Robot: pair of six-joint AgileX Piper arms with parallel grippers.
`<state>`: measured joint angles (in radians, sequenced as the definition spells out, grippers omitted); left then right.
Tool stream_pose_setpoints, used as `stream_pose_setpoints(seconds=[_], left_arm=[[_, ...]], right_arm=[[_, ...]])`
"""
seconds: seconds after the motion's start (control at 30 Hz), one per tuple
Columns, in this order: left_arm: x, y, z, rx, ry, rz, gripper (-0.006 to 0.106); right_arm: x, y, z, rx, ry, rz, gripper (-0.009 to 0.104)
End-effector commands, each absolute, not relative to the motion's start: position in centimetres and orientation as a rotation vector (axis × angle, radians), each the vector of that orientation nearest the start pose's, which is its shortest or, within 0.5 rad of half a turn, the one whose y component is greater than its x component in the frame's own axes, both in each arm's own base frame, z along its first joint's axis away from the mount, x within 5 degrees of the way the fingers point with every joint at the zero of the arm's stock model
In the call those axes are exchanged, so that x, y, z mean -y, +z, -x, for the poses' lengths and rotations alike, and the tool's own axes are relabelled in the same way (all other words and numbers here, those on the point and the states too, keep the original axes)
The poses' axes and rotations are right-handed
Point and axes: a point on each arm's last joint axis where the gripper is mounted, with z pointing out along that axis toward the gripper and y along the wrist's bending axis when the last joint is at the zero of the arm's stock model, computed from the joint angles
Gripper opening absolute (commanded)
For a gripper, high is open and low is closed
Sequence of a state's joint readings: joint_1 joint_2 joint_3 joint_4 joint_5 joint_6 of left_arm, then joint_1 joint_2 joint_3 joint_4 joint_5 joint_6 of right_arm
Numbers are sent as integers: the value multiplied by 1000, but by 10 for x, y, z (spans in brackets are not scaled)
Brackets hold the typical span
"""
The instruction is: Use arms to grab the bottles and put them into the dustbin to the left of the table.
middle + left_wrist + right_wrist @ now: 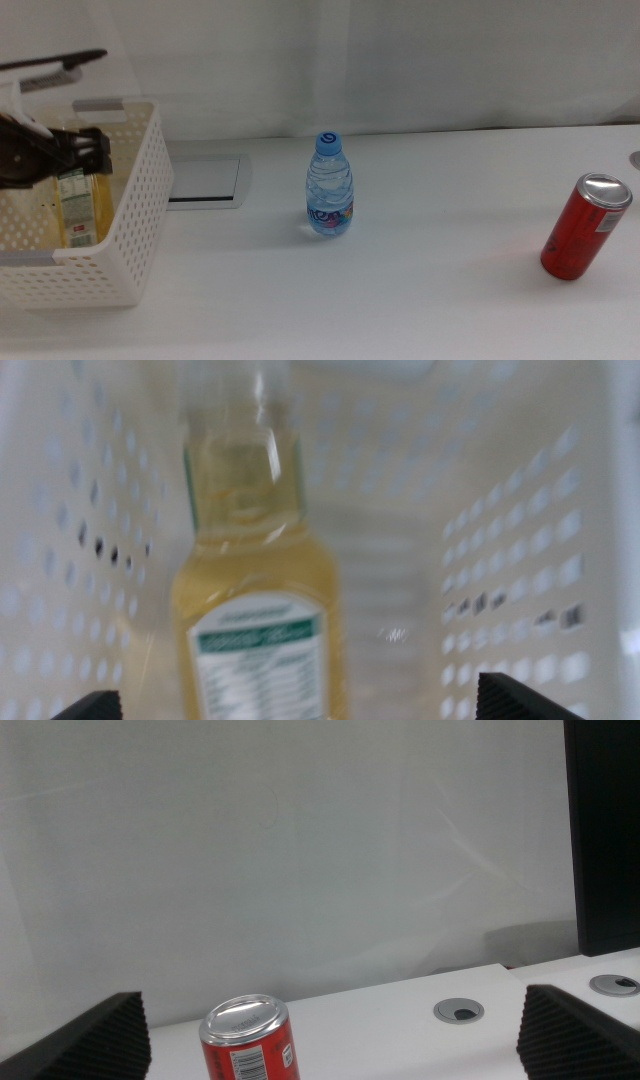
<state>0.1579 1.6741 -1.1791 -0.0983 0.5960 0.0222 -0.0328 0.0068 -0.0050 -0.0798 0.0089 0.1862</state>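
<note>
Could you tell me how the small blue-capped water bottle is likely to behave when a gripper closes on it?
The water bottle stands upright, taller than it is wide, so a sideways nudge would probably tip it. Its clear, round body looks smooth, so it may slip or turn in the jaws. It appears full, so it is likely fairly heavy for its size.

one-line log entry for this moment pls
left gripper: open over bin | yellow bottle: in bin | water bottle, can: on table | right gripper: open, facing can
</note>
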Motion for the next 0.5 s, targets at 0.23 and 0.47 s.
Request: stream_pose_setpoints(seconds=[0.23, 0.47], left_arm=[[-28, 332, -325, -2262, -212, 86, 93], [22, 372, -275, -2087, -238, -149, 93]], right_arm=[[2, 201, -58, -1518, 56, -100, 103], [2, 201, -58, -1518, 56, -100, 103]])
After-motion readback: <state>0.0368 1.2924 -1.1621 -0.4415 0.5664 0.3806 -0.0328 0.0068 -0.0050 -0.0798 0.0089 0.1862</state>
